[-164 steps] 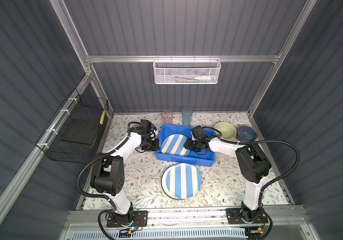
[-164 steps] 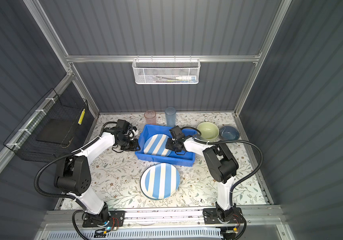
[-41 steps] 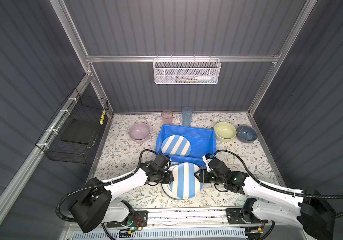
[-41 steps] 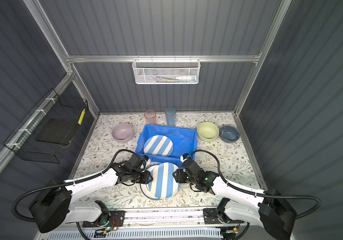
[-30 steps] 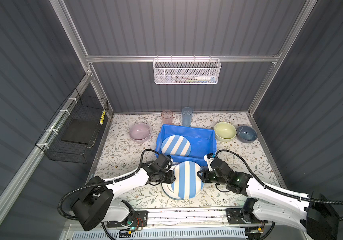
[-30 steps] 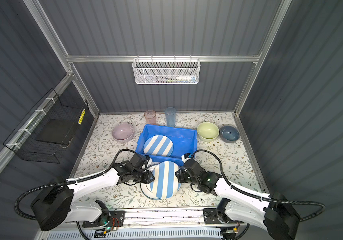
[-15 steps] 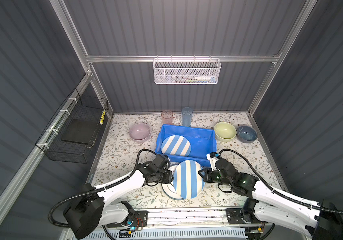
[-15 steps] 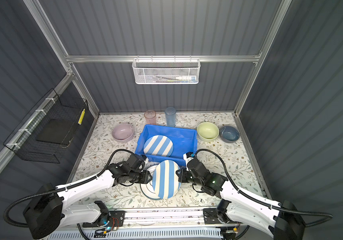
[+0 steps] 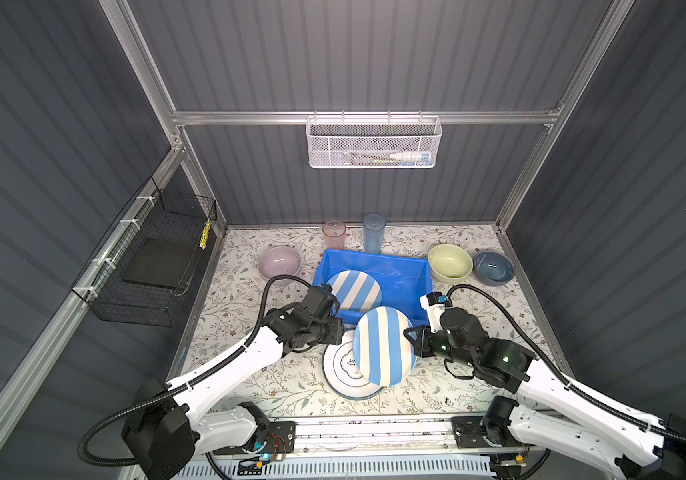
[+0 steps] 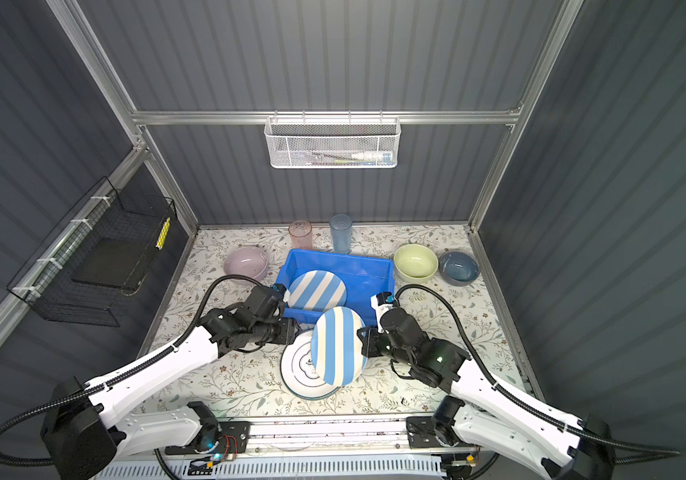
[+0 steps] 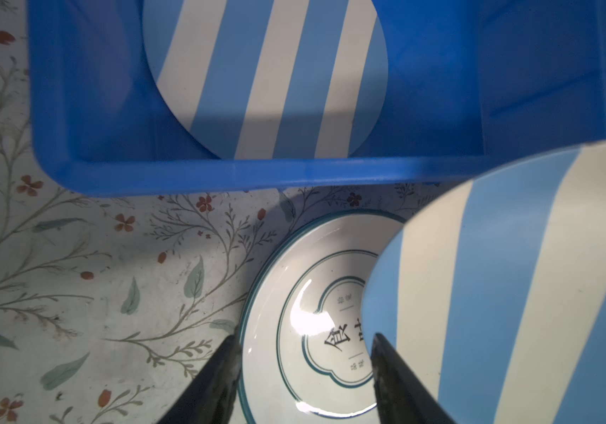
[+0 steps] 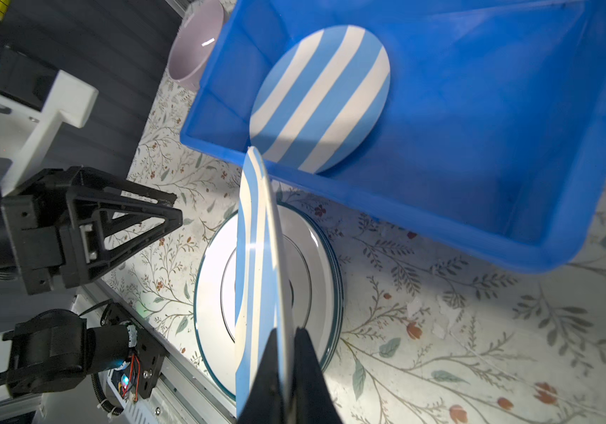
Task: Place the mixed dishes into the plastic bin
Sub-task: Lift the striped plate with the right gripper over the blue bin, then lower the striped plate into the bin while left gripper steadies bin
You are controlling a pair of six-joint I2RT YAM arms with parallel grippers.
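Left claw (image 11: 305, 339) at plate (image 11: 294, 264), maybe "食"

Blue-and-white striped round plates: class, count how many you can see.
2. One striped plate lies inside the bright blue plastic bin; the tilted striped plate is pinched by the right tool above stacked white ringed plates. More may hide in that stack.

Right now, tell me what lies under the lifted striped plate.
A white ringed plate, topping a stack. The lifted striped plate covers part of it; the plates below show only rim edges.
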